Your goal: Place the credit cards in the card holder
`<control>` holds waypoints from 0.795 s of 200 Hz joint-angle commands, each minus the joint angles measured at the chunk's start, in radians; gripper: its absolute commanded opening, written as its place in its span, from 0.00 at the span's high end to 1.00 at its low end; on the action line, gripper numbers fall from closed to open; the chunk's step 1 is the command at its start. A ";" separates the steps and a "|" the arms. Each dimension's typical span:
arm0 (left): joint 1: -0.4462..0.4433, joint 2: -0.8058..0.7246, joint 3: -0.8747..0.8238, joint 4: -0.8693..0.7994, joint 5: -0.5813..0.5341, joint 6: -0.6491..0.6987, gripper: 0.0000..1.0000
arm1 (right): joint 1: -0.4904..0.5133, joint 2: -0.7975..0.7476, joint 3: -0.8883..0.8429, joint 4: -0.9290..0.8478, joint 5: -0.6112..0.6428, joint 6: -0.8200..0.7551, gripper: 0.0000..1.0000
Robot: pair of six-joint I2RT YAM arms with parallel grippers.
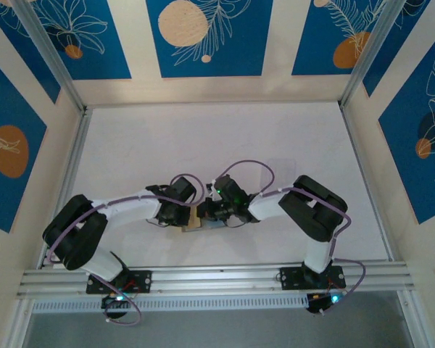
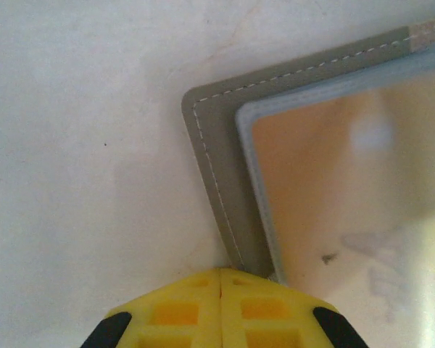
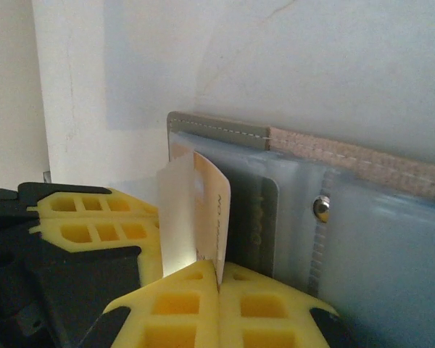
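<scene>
1 card holder [image 2: 217, 145]; 2 cards I can tell apart: 1 pale card [image 3: 185, 210] and 1 dark card [image 3: 264, 217]; 2 hands: left hand [image 2: 221, 279] and right hand [image 3: 219, 274].

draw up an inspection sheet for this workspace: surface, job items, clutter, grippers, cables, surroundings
surface: white table, with faint smudges in the left wrist view
job's things: grey card holder lying open, with a stitched rim and clear pockets; a dark card shows through one pocket; a pale card stands bent at the holder's edge
clutter: nothing seen
grippers: left gripper shut, tips at the holder's rim, grip on it unclear; right gripper shut on the pale card
cables: purple cables loop along both arms
surroundings: blue leaf-print wall panels; aluminium rail at the near edge
</scene>
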 commanded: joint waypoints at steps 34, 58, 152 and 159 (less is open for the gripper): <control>-0.020 0.116 -0.059 0.157 0.026 0.002 0.94 | 0.012 -0.080 0.008 -0.303 0.013 -0.085 0.76; -0.017 0.113 -0.067 0.163 0.022 -0.005 0.94 | -0.019 -0.161 0.050 -0.472 -0.001 -0.143 0.67; -0.018 0.108 -0.055 0.185 0.045 -0.002 0.94 | 0.024 -0.119 0.364 -1.221 0.553 -0.229 0.58; -0.018 0.104 -0.056 0.185 0.044 0.000 0.94 | 0.038 -0.095 0.379 -1.235 0.569 -0.222 0.57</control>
